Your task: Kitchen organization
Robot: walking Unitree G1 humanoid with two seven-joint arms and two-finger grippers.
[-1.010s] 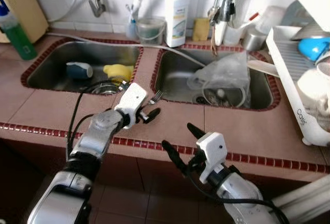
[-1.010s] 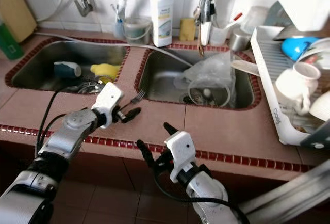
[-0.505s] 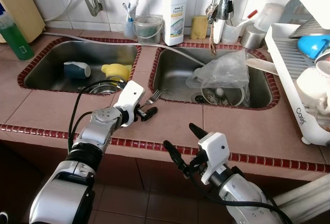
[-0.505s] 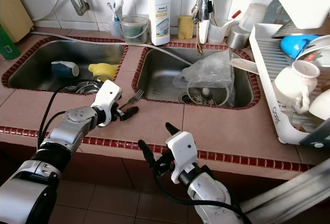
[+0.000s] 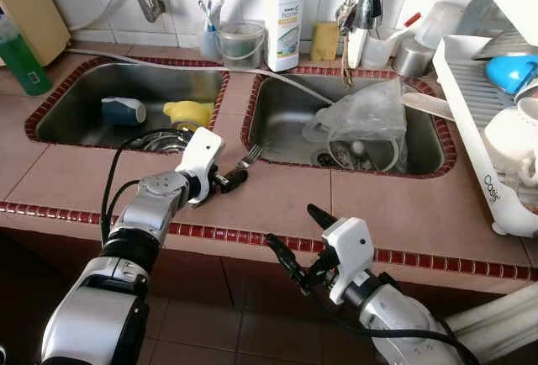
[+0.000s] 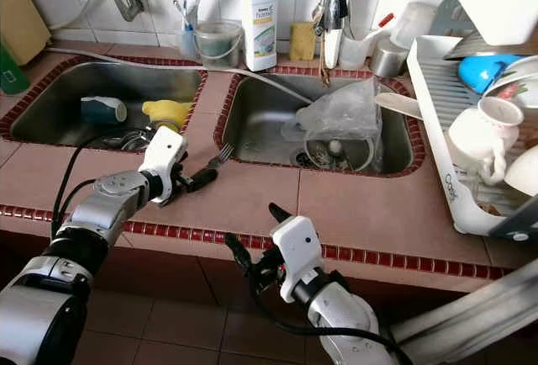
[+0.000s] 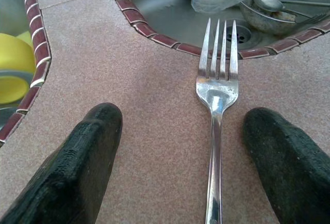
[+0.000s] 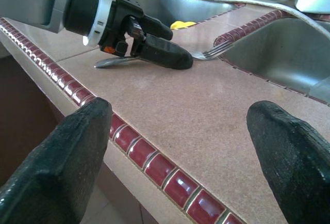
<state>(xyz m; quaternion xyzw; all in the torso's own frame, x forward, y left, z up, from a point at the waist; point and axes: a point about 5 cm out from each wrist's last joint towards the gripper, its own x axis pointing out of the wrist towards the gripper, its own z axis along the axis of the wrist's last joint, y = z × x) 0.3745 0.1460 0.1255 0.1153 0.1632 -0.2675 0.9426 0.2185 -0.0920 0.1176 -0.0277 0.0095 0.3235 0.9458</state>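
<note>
A: What is sitting nearest?

B: The right hand (image 5: 295, 235) is hovering just off the front edge of the surface (image 5: 395, 214), by its red tile trim; its fingers are spread wide with nothing between them; I judge it is waiting in reserve.

A: And the left hand?

B: The left hand (image 6: 195, 182) is reaching over the surface between the two sinks; its fingers (image 7: 85, 157) are parted and straddling the fork (image 7: 216, 126), one on either side of the handle; from the wrist view they are not yet touching it, so the hand is open and gripping nothing.

A: Where exactly is the fork lying?

B: Flat on the surface, handle toward the robot, tines pointing at the rim of the right sink (image 5: 286, 142) and just overhanging it; lying flat like that, it is probably calling for a low, level pinch on the handle.

A: What is farther back?

B: A clear bag (image 5: 361, 117) is slumping in the right sink over a bowl; the left sink (image 5: 76, 121) is holding a blue cup (image 5: 123, 110) on its side and a yellow one (image 5: 189, 114); a bottle (image 5: 287, 18) is standing against the wall tiles; a rack (image 5: 471, 129) with crockery is sitting on the robot's right, likely where washed items are draining.
</note>
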